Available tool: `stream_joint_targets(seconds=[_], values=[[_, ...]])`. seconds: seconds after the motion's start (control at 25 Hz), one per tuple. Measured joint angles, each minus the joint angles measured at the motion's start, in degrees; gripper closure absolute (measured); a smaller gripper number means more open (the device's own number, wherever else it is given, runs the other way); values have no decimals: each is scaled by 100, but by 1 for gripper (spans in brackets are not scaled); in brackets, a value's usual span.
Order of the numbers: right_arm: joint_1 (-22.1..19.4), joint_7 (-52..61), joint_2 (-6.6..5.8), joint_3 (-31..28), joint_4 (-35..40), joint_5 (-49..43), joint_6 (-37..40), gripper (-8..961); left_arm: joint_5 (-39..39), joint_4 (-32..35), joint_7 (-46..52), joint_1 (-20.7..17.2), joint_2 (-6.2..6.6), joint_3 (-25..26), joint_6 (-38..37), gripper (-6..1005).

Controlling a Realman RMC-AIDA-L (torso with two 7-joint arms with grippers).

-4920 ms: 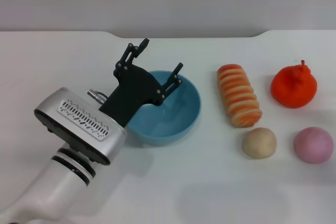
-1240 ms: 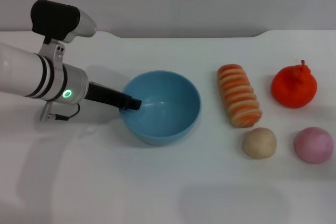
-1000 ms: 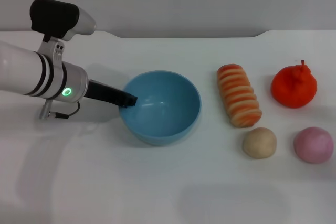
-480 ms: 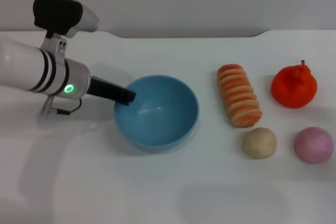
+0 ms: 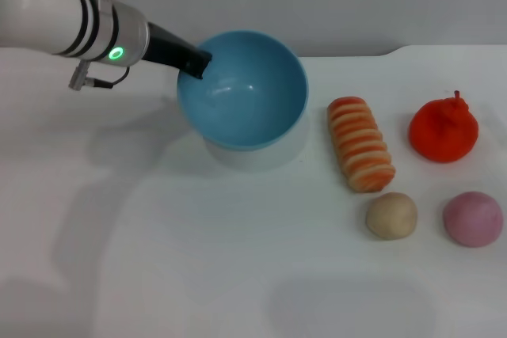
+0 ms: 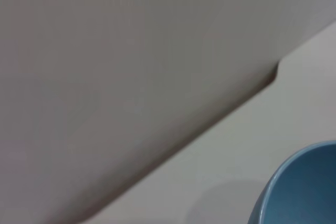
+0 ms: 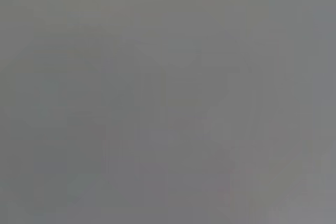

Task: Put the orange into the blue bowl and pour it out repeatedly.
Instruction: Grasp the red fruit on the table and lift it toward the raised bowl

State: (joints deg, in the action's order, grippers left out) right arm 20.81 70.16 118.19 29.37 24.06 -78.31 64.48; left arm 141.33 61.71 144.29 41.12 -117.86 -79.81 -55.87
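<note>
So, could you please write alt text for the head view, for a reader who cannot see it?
The left gripper holds the empty blue bowl by its rim, lifted above the white table and tilted toward the camera. To the right lie a striped bread loaf, the orange, a beige ball and a pink ball.

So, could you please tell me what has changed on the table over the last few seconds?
The left gripper closed on the left rim of the blue bowl and has lifted it up and away from the robot, tilting its empty opening toward the camera. The orange, bread loaf, beige ball and pink ball have not moved.
</note>
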Motion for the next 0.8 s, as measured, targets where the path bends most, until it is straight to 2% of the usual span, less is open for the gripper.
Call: stream_joint_targets(seconds=[0.2,0.28,0.32,0.4,0.56,0.8], values=[[135,2979,2,-4,1892,-2520,11,290,21,-51,3,78,0,30,234,1001],[237,3876,-4,-5,2532,-3468,194,291,22,-51,4,91,-1,61,277,1001],[378,4618,-18,-1,2963,-4278,425,291,23,-52,5,116,-1,76,321,1001],[455,4896,-39,-5,3092,-4618,530,291,25,-54,5,127,0,76,331,1001],[825,5420,-154,17,3198,-5649,959,291,87,-58,6,162,-1,65,367,1001],[972,5408,-51,536,3081,-5783,744,290,96,-67,10,179,-8,27,398,1000]])
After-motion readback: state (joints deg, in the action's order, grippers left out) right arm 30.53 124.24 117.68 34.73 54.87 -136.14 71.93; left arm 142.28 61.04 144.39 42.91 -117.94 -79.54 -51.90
